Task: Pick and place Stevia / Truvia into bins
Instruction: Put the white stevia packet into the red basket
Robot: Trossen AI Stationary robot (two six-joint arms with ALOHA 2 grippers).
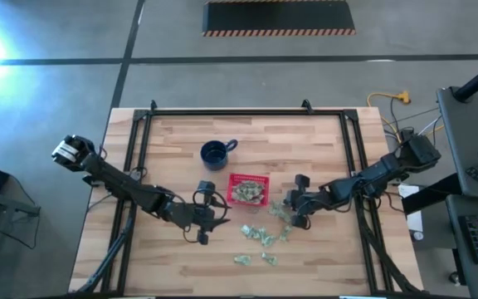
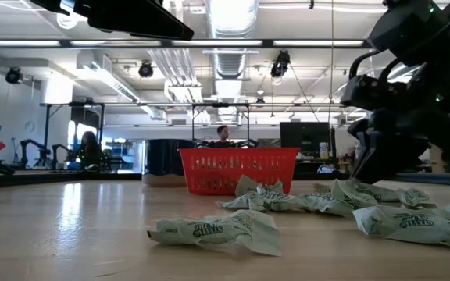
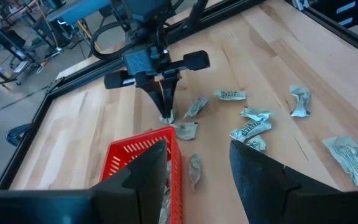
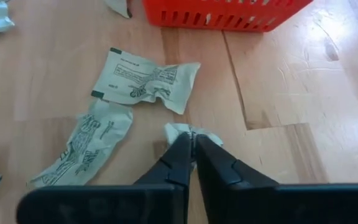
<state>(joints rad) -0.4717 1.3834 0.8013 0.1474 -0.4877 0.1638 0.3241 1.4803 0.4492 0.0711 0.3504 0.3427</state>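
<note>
Near sachets: crumpled green-and-white Stevia sachets [image 2: 217, 230] lie loose on the tabletop [image 1: 173, 266] at its front edge, several more scattered just behind them.
Right claw: the right claw [image 4: 191, 140] is down at the tabletop, fingers pinched nearly together on the edge of one small crumpled sachet [image 4: 178, 130]; in the high view it sits just right of the basket [image 1: 293, 209].
Beside it: a flattened sachet [image 4: 145, 81] and a long wrinkled one [image 4: 82, 146] lie close by the fingertips, not touching them.
Left claw: the left claw [image 1: 204, 218] hovers just left of the basket, fingers [image 3: 263, 174] partly open, holding nothing.
Basket: the red basket [image 1: 248, 190] stands mid-tabletop between the two claws, with sachets already inside; its latticed wall shows in the low view [image 2: 237, 169].
Farther back: a dark blue mug [image 1: 216, 152] stands behind the basket, well apart from the sachets.
Room: a person [image 2: 223, 134] shows far beyond the tabletop.
</note>
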